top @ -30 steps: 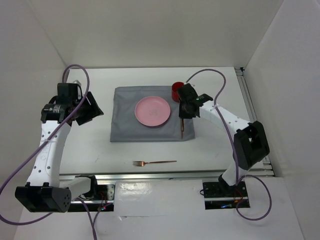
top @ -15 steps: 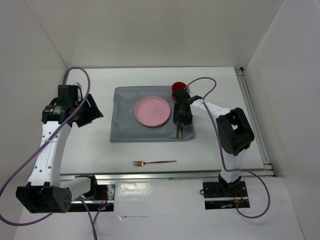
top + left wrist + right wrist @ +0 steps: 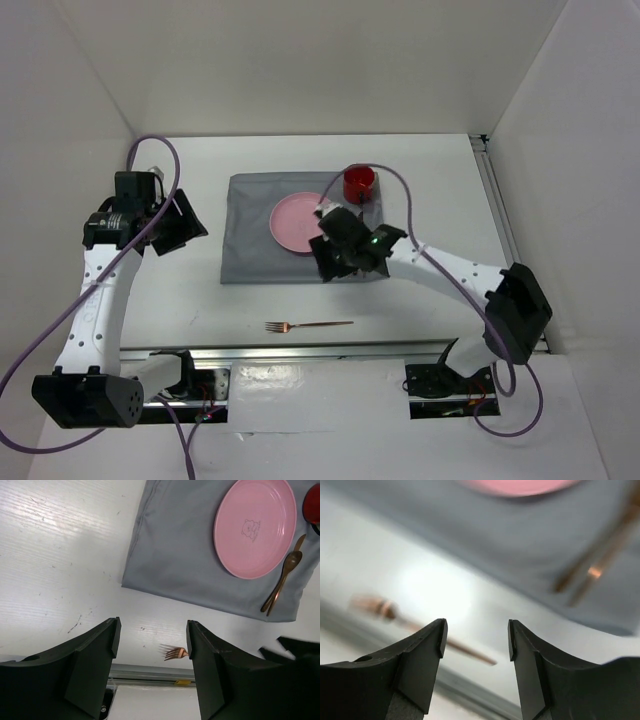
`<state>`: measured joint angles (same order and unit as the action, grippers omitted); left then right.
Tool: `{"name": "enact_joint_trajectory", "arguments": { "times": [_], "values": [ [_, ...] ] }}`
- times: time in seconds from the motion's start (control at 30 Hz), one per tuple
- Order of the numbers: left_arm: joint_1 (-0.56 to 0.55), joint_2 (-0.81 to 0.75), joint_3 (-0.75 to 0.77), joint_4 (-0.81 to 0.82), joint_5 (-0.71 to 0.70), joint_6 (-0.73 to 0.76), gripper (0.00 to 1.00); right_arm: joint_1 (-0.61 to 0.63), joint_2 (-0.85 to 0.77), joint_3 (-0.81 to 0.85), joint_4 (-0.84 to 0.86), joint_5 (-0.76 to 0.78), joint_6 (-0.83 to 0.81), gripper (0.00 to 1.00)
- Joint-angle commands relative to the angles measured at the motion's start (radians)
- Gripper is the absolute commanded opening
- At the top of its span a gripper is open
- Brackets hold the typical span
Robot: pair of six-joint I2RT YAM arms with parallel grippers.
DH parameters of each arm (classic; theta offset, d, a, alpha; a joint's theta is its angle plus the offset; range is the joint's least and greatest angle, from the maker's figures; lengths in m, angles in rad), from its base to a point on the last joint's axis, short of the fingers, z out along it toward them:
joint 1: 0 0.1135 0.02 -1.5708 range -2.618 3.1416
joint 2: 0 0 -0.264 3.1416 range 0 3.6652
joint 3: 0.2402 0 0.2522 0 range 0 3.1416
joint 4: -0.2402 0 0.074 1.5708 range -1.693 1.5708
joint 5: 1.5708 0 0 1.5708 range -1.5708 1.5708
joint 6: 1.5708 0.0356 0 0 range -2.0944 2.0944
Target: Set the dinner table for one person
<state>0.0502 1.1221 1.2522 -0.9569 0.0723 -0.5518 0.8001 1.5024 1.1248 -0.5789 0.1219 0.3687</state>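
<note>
- While the left pincer hangs spread and empty left of the grey mat, the right pincer gapes empty over its near edge.
- White bench lies under all and bears a fork.

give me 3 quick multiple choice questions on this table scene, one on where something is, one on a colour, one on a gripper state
1. The fork lies: A on the bare dinner table, on the near side of the grey mat; B on the mat; C in a bowl.
2. The cup is: A blue; B red; C green.
3. The right gripper is: A shut on the fork; B shut on the cup; C open and empty.

Answers: A, the top view shows it alone on white tabletop, off the mat; B, it is plainly red in the top view; C, the right wrist view shows the jaws apart with nothing between them.
</note>
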Motion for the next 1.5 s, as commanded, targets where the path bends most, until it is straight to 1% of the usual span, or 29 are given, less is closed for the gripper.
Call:
{"name": "enact_joint_trajectory", "arguments": {
  "times": [0.0,0.07,0.1,0.17,0.27,0.3,0.53,0.67,0.73,0.83,0.9,0.97,1.1,1.17,1.2,1.23,1.27,1.3,1.4,1.43,1.47],
  "values": [
    [0.005,-0.002,0.000,0.030,0.020,0.018,0.72,0.163,0.010,-0.020,-0.031,-0.084,-0.129,0.63],
    [0.005,-0.002,0.009,0.040,0.020,0.018,0.72,0.262,0.045,-0.020,-0.041,-0.070,-0.151,0.63],
    [0.005,-0.002,0.009,0.040,0.020,0.018,0.72,0.283,0.082,-0.020,-0.041,-0.083,-0.169,0.63],
    [0.005,0.007,0.019,0.040,0.020,0.009,0.72,0.330,0.114,-0.020,-0.041,-0.084,-0.189,0.60],
    [0.005,-0.004,0.019,0.040,0.020,0.009,0.72,0.369,0.124,-0.033,-0.013,-0.070,-0.212,0.54],
    [0.005,-0.004,0.019,0.040,0.020,0.009,0.72,0.379,0.133,-0.033,-0.003,-0.070,-0.224,0.54],
    [0.005,-0.015,-0.004,0.040,0.030,0.018,0.72,0.379,0.217,-0.033,0.016,-0.045,-0.234,0.54],
    [0.005,-0.015,-0.004,0.040,0.030,0.018,0.72,0.379,0.268,-0.033,0.054,-0.010,-0.203,0.54],
    [0.005,-0.015,-0.004,0.040,0.030,0.018,0.72,0.379,0.280,-0.033,0.094,0.010,-0.192,0.51],
    [0.005,-0.015,-0.004,0.040,0.030,0.018,0.72,0.379,0.292,-0.033,0.129,0.010,-0.183,0.49],
    [0.005,-0.015,0.006,0.040,0.030,0.018,0.72,0.379,0.317,-0.033,0.129,0.010,-0.183,0.43],
    [0.005,-0.015,0.015,0.040,0.030,0.018,0.72,0.379,0.326,-0.023,0.129,0.010,-0.183,0.41],
    [0.005,-0.005,0.015,0.040,0.030,0.018,0.72,0.379,0.326,-0.023,0.129,0.010,-0.212,0.41],
    [0.005,-0.005,0.015,0.040,0.030,0.018,0.72,0.379,0.315,-0.034,0.142,-0.002,-0.231,0.37],
    [0.005,-0.005,0.015,0.040,0.030,0.018,0.72,0.379,0.315,-0.034,0.142,-0.011,-0.231,0.27],
    [0.005,-0.005,0.015,0.040,0.030,0.018,0.72,0.379,0.315,-0.034,0.142,-0.021,-0.258,0.22],
    [0.005,-0.005,0.015,0.040,0.030,0.018,0.72,0.379,0.315,-0.034,0.142,-0.030,-0.267,0.19],
    [0.005,-0.005,0.015,0.040,0.030,0.018,0.72,0.379,0.315,-0.034,0.142,-0.030,-0.267,0.12],
    [0.005,-0.005,0.015,0.040,0.030,0.018,0.72,0.389,0.315,-0.034,0.133,-0.030,-0.298,0.06],
    [0.005,-0.005,0.015,0.040,0.030,0.018,0.72,0.389,0.315,-0.025,0.114,-0.030,-0.322,0.00],
    [0.005,-0.005,0.015,0.040,0.021,0.018,0.72,0.389,0.306,-0.014,0.097,-0.007,-0.323,0.00]
  ]
}}
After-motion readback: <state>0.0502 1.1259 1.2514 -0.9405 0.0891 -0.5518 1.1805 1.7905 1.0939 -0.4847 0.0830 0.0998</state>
